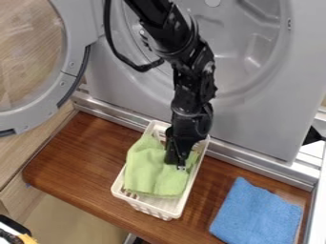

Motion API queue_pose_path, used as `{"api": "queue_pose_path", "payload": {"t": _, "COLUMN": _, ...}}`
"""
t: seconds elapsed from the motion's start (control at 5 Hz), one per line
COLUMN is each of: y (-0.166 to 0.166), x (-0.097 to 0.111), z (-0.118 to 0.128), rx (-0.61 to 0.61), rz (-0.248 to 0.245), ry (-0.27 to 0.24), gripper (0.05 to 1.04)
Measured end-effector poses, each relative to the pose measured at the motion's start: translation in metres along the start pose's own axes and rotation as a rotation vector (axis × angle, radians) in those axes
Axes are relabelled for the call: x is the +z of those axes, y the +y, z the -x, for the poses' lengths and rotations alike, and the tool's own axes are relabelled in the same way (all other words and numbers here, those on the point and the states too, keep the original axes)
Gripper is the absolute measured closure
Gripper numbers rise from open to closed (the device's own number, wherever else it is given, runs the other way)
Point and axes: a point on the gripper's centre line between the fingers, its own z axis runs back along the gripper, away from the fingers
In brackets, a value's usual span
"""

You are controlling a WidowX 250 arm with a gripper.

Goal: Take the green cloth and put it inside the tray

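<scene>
The black gripper [178, 164] hangs down over the white tray, its tip at the green cloth. The green cloth [151, 174] lies crumpled inside the tray, covering much of its middle and its left side. The white slotted tray [157, 208] stands on the brown wooden board, its long sides slanting from upper right to lower left. Part of the tray's far end and some of the cloth are hidden behind the gripper. Whether the gripper holds the cloth cannot be made out.
A blue cloth [257, 214] lies on the wooden board [83, 159] at the lower right. Behind the board stands a grey machine front [255, 128] with a round opening, its round door [38, 107] swung out at the left. A metal rail runs along the board's back edge.
</scene>
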Motion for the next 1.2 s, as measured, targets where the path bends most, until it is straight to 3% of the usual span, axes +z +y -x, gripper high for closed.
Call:
{"api": "queue_pose_path", "payload": {"t": 0.2, "y": -0.002, "x": -0.008, "z": 0.0, "rx": -0.008, "rz": 0.016, "ry": 0.007, "gripper": 0.958}}
{"api": "queue_pose_path", "payload": {"t": 0.4, "y": -0.002, "x": -0.008, "z": 0.002, "rx": -0.013, "rz": 0.015, "ry": 0.022, "gripper": 0.761}}
{"api": "queue_pose_path", "payload": {"t": 0.8, "y": 0.001, "x": 0.022, "z": 0.009, "rx": 0.004, "rz": -0.025, "ry": 0.004, "gripper": 0.158}}
{"api": "queue_pose_path", "payload": {"t": 1.0, "y": 0.002, "x": 0.046, "z": 0.014, "rx": 0.026, "rz": -0.046, "ry": -0.016, "gripper": 0.069}}
{"api": "queue_pose_path", "payload": {"t": 1.2, "y": 0.001, "x": 0.074, "z": 0.023, "rx": 0.058, "rz": -0.045, "ry": -0.04, "gripper": 0.075}}
